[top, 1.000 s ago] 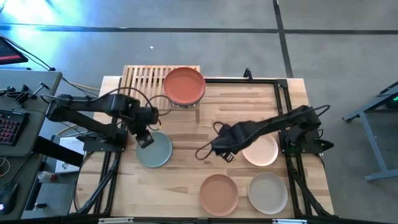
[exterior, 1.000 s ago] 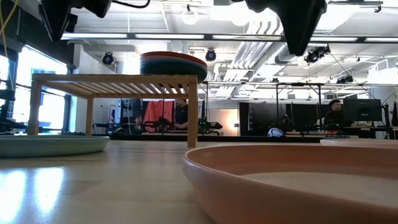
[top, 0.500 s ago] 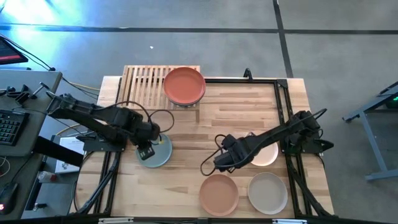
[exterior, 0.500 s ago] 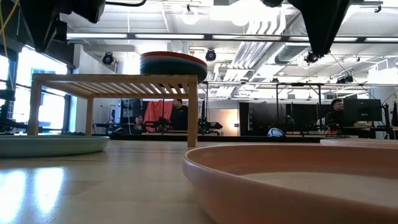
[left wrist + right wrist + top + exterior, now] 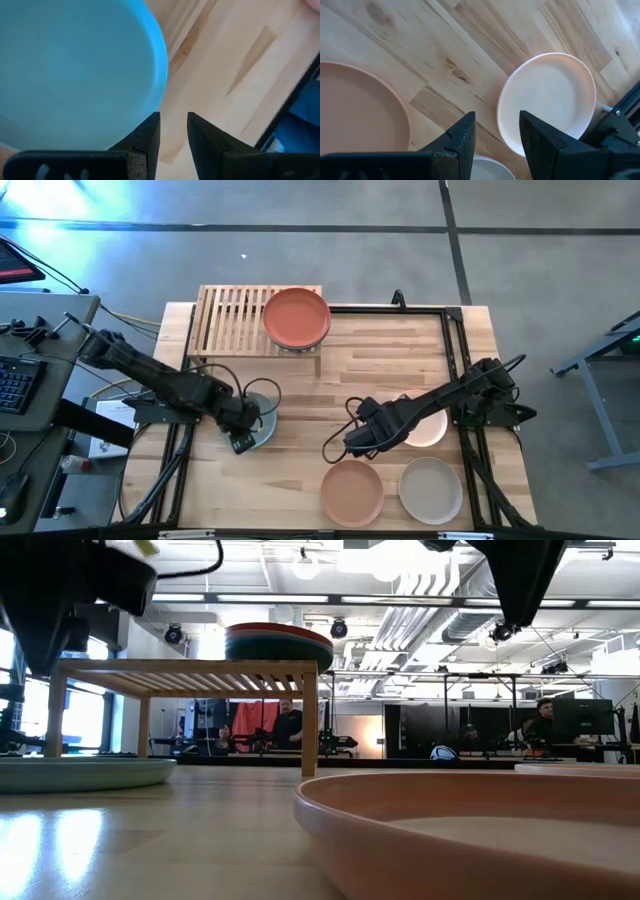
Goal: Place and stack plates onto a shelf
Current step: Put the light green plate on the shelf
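The light-wood shelf [image 5: 235, 320] [image 5: 185, 667] stands at the table's far left. On its right half is a stack of plates [image 5: 278, 643] with a terracotta red one [image 5: 296, 317] on top. A sage green plate [image 5: 258, 418] [image 5: 75, 65] lies flat on the table. My left gripper [image 5: 243, 442] [image 5: 173, 125] hangs open over its near rim, well above it. My right gripper [image 5: 352, 442] [image 5: 497, 125] is open over bare wood between the peach plate [image 5: 428, 426] [image 5: 547, 100] and the tan-orange plate [image 5: 352, 492] [image 5: 360, 110]. A beige plate [image 5: 430, 490] lies near right.
The shelf's left half [image 5: 225, 315] carries nothing. A black frame rail [image 5: 455, 350] runs along the table's right side and far edge. A desk with a keyboard [image 5: 20, 370] stands left of the table. People sit in the room behind [image 5: 290, 725].
My left gripper has travelled toward the table's near edge, from the sage green plate's far-left side to its near rim, and has come lower. My right gripper shifted slightly toward the near edge, then stayed still. No plate has moved.
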